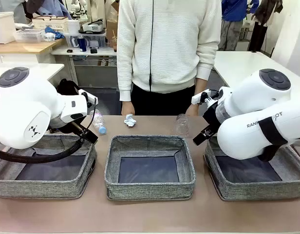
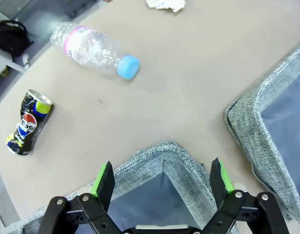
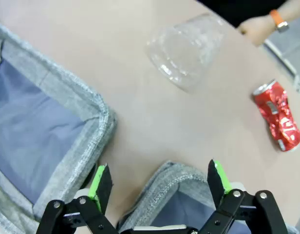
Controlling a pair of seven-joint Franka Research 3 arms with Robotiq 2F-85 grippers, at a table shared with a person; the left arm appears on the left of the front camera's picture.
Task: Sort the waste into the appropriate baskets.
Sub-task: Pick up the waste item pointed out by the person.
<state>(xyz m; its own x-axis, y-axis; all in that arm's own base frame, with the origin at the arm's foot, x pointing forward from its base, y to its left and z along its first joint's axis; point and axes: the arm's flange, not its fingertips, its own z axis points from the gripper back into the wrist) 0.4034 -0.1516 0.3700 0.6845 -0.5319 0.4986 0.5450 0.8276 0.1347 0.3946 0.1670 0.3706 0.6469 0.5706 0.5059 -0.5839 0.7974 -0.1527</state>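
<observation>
Nothing is sorted: grey woven fabric baskets (image 1: 150,141) bare, litter (image 2: 94,48) left at twelve o'clock; left tool (image 2: 162,168) and right tool (image 3: 158,169) held wide, empty.

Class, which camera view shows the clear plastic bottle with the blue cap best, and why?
The left wrist view: the bottle lies whole on its side, label and blue cap plain. The front view shows it small, partly hidden by the left arm.
</observation>
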